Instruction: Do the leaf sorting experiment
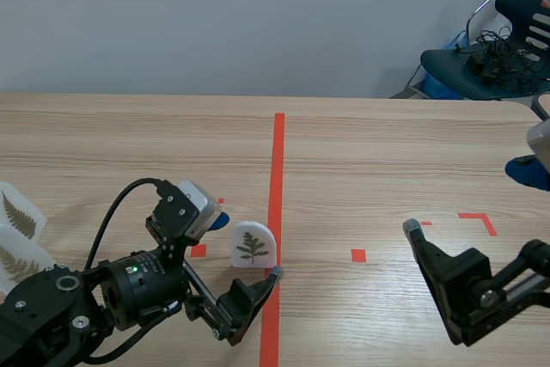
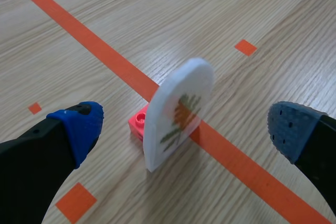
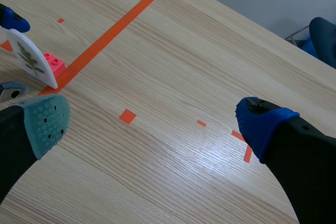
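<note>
The leaf card (image 2: 177,111) looks thin, stiff and light, tippy on its brick (image 2: 138,123). Left fingers (image 2: 76,127) spread wide around it; I'd pinch its flat faces low. Right fingers (image 3: 47,121) wide, empty.

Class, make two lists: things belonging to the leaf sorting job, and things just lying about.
Job: standing leaf card; pink brick beside it; two leaf cards at the table's left edge.
Lying about: chair; cables on it.

Leaf card (image 2: 178,114) against pink brick (image 2: 137,124), jaws apart
</note>
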Robot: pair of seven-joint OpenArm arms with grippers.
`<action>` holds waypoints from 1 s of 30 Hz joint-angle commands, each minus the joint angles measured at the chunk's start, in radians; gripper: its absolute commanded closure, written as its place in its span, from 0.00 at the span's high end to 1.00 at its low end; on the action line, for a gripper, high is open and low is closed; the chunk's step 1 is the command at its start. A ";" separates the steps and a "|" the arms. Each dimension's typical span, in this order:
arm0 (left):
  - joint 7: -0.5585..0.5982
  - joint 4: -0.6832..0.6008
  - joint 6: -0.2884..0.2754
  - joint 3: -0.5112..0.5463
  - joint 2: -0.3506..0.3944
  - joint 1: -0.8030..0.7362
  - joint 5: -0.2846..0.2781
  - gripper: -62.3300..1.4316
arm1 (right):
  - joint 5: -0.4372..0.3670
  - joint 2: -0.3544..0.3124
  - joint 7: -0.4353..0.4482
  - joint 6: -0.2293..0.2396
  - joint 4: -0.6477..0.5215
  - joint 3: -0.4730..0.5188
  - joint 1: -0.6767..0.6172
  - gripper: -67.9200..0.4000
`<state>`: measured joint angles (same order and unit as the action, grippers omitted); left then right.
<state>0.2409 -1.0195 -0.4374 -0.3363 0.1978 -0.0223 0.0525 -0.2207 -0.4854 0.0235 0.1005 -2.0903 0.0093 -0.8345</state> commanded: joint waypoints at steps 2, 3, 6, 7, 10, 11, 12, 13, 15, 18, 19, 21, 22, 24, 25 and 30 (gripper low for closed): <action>0.034 -0.026 0.002 0.010 -0.001 0.006 -0.003 0.85 | -0.004 -0.007 0.015 -0.003 -0.025 0.006 0.004 1.00; 0.037 -0.026 0.002 0.010 -0.001 0.006 -0.003 0.79 | -0.004 -0.007 0.015 -0.003 -0.025 0.006 0.004 1.00; 0.037 -0.026 0.002 0.010 -0.001 0.006 -0.003 0.60 | -0.004 -0.007 0.015 -0.003 -0.025 0.006 0.004 1.00; 0.037 -0.026 0.002 0.010 -0.001 0.006 -0.003 0.54 | -0.004 -0.007 0.015 -0.003 -0.025 0.006 0.004 1.00; 0.055 -0.026 -0.003 0.010 -0.001 0.005 -0.003 0.37 | -0.004 -0.007 0.015 -0.003 -0.025 0.006 0.004 1.00; 0.059 -0.026 -0.003 0.010 -0.001 0.005 -0.003 0.34 | -0.004 -0.007 0.015 -0.003 -0.025 0.006 0.004 1.00; 0.059 -0.026 -0.002 0.010 -0.001 0.006 -0.003 0.31 | -0.004 -0.007 0.015 -0.003 -0.025 0.006 0.004 1.00; 0.059 -0.026 -0.002 0.010 -0.001 0.006 -0.003 0.27 | -0.004 -0.007 0.015 -0.003 -0.025 0.006 0.004 1.00; 0.059 -0.026 -0.002 0.010 0.000 0.006 -0.003 0.20 | -0.004 -0.007 0.015 -0.003 -0.025 0.006 0.004 1.00; 0.057 -0.042 -0.002 0.011 0.000 -0.003 -0.003 0.09 | -0.004 -0.007 0.015 -0.003 -0.025 0.006 0.004 1.00; 0.055 -0.054 -0.002 0.011 0.000 -0.010 -0.003 0.09 | -0.004 -0.007 0.015 -0.003 -0.025 0.006 0.004 1.00; 0.049 -0.097 -0.002 0.018 0.005 -0.032 -0.006 0.09 | -0.004 -0.007 0.015 -0.003 -0.025 0.006 0.004 1.00; 0.043 -0.128 -0.002 0.026 0.009 -0.049 -0.008 0.09 | -0.004 -0.007 0.015 -0.003 -0.025 0.006 0.004 1.00; 0.019 -0.203 -0.002 0.051 0.023 -0.090 -0.040 0.09 | -0.004 -0.007 0.015 -0.003 -0.025 0.006 0.004 1.00; 0.000 -0.243 -0.002 0.067 0.030 -0.116 -0.067 0.09 | -0.004 -0.007 0.015 -0.003 -0.025 0.006 0.004 1.00; -0.067 -0.377 0.002 0.190 0.045 -0.253 -0.183 0.09 | -0.004 -0.007 0.015 -0.003 -0.025 0.006 0.004 1.00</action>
<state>0.1616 -1.4101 -0.4404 -0.1631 0.2386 -0.2562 -0.1211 -0.2203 -0.4854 0.0235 0.1005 -2.0903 0.0093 -0.8345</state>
